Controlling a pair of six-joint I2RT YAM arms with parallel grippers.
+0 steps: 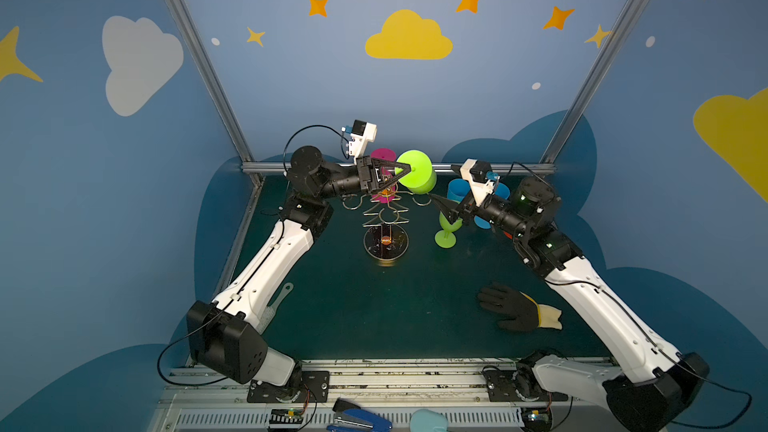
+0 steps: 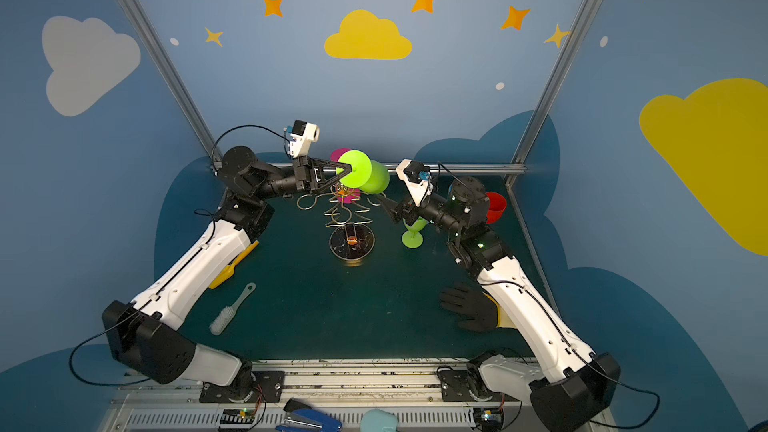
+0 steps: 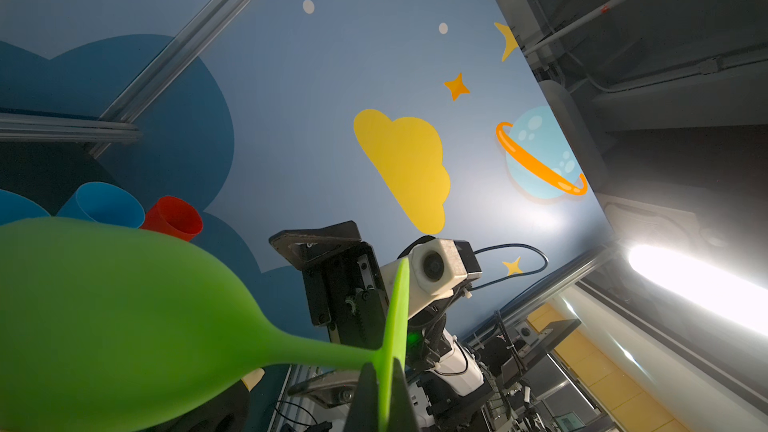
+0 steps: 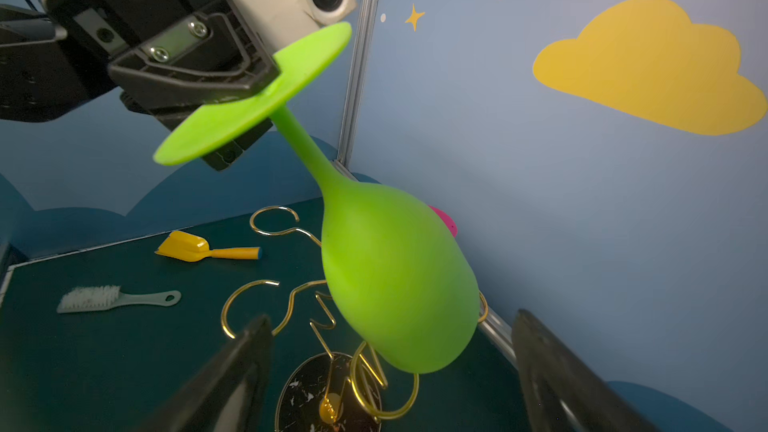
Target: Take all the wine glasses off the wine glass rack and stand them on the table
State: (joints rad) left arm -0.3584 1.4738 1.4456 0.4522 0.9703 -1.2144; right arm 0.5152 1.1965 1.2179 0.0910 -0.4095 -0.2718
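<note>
My left gripper is shut on the flat foot of a lime green wine glass. The glass hangs tilted, foot up and bowl down, over the upper arms of the gold wire wine glass rack. Its foot is clear of the loops. My right gripper is open just below and right of the bowl, holding nothing. A pink glass hangs behind on the rack.
A second green wine glass stands on the mat under my right gripper. Blue cups and a red cup stand at the back right. A black glove, a brush and a yellow scoop lie on the mat.
</note>
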